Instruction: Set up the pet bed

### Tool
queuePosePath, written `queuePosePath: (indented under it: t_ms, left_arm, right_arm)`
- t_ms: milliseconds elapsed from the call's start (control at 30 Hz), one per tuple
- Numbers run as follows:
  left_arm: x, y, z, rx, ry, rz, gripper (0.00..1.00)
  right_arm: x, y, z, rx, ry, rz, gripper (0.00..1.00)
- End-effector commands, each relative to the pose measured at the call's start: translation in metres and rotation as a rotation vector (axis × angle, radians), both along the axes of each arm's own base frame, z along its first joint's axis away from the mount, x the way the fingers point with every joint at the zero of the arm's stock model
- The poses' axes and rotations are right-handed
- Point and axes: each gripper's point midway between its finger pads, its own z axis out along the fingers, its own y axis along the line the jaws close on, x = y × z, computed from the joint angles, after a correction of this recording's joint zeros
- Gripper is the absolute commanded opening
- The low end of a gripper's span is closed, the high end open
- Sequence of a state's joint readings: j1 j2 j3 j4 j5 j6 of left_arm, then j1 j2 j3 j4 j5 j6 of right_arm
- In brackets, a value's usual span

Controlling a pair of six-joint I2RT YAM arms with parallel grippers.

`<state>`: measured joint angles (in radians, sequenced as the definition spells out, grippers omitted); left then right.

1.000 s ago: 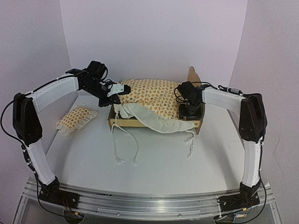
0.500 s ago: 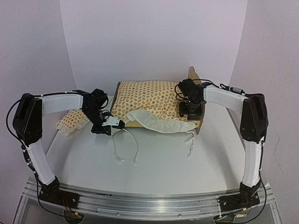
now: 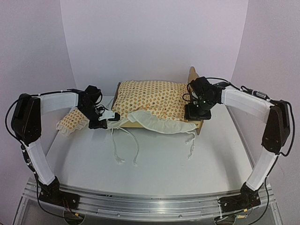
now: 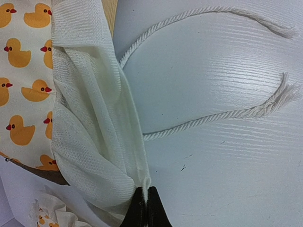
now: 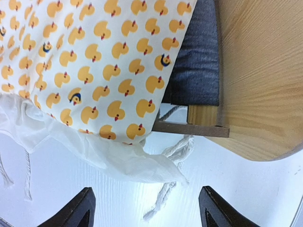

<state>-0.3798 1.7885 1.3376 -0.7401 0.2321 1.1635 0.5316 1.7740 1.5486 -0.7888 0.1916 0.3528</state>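
Note:
The pet bed [image 3: 192, 78] stands at the back of the table, its plywood headboard [image 5: 255, 71] on the right and its dark fabric base [image 5: 196, 61] showing beside it. A duck-print mattress cushion [image 3: 150, 96] lies on the frame, and its cream underside [image 3: 157, 122] hangs over the near rail. My left gripper [image 3: 112, 117] is at the cushion's near left corner, shut on the cream fabric edge [image 4: 94, 118]. Over the near right corner by the headboard, my right gripper [image 3: 197, 112] is open, its fingers [image 5: 75, 208] wide apart above the table and a loose tie.
A small ruffled duck-print pillow [image 3: 75, 119] lies on the table left of the bed, under my left arm. Cream rope ties [image 3: 124, 147] trail from the cushion's near corners onto the table [image 3: 159, 164], with another pair at the right [image 3: 191, 143].
My left gripper has lowered the cushion's left corner and moved it a little left. My right gripper has shifted slightly right toward the headboard and opened wider.

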Motion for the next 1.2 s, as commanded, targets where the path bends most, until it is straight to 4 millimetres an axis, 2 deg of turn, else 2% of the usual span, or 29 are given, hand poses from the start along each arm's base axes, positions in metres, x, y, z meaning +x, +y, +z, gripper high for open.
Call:
queuePosePath:
  t_ms: [0,100,200,267,367,400,500,567,700,800,900,1033,1167]
  left_arm:
    - [0.014,-0.01,0.033,-0.065,-0.073,0.022,0.0]
    - [0.014,-0.011,0.037,-0.072,-0.074,0.021,0.0]
    - [0.011,-0.011,0.038,-0.078,-0.068,0.02,0.0]
    - [0.011,-0.011,0.038,-0.078,-0.068,0.021,0.0]
    - [0.01,-0.011,0.039,-0.08,-0.073,0.021,0.0]
    - [0.01,-0.011,0.04,-0.081,-0.074,0.021,0.0]
    - [0.012,-0.009,0.04,-0.077,-0.084,0.027,0.0]
    - [0.014,-0.008,0.04,-0.072,-0.098,0.035,0.0]
    - [0.029,-0.001,0.047,-0.067,-0.151,0.07,0.0]
    - [0.042,0.011,0.052,-0.063,-0.184,0.103,0.0]
    - [0.047,0.02,0.051,-0.055,-0.189,0.111,0.0]
    - [0.046,0.022,0.042,-0.042,-0.183,0.106,0.0]
    - [0.04,0.028,0.028,-0.005,-0.163,0.099,0.0]
  right_arm:
    - [-0.01,0.006,-0.03,0.02,0.095,-0.019,0.76]
    - [-0.004,0.001,-0.036,0.02,0.07,-0.064,0.8]
    - [0.002,0.01,-0.049,0.074,0.081,-0.058,0.8]
    - [0.004,0.014,-0.059,0.085,0.098,-0.052,0.78]
    - [0.008,0.017,-0.065,0.101,0.081,-0.047,0.66]
    - [0.01,0.017,-0.064,0.106,0.069,-0.042,0.61]
    - [0.014,0.011,-0.063,0.105,0.052,-0.056,0.18]
    - [0.014,0.003,-0.061,0.093,0.041,-0.078,0.01]
    - [0.01,-0.015,-0.048,0.071,0.01,-0.12,0.0]
    - [0.002,-0.041,-0.036,0.055,0.004,-0.191,0.0]
    - [-0.004,-0.061,-0.028,0.043,-0.006,-0.232,0.0]
    - [0.002,-0.061,-0.031,0.051,0.01,-0.227,0.0]
    - [0.006,-0.067,-0.044,0.043,0.04,-0.262,0.0]
